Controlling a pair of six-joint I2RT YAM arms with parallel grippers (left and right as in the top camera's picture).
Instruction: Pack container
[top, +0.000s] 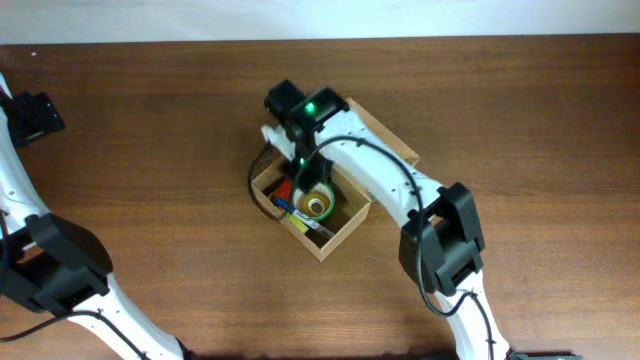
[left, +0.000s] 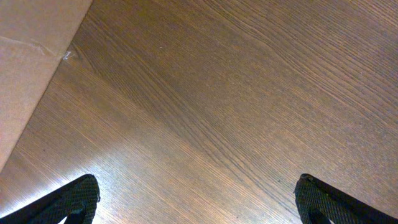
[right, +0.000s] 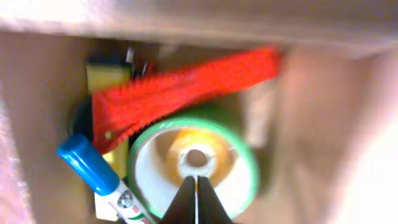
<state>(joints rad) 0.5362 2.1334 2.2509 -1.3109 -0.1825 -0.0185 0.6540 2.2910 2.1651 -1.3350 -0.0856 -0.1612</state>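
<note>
The container (top: 342, 236), a tan cardboard box, stands open at the middle of the table with its flap lid (top: 388, 136) folded back. Inside lie a green-rimmed tape roll (right: 231, 163), a red toothed piece (right: 180, 93), a blue-capped marker (right: 92, 169) and a yellow item (right: 106, 78). My right gripper (right: 196, 188) is shut and empty, pointing down into the box just above the roll's core. Its arm hides part of the box in the overhead view. My left gripper (left: 196, 200) is wide open over bare wood, far from the box.
The left arm's wrist (top: 35, 115) sits at the table's far left edge. A tan flat surface (left: 28, 68) borders the wood in the left wrist view. The box's inner walls (right: 37, 118) close in around the right gripper.
</note>
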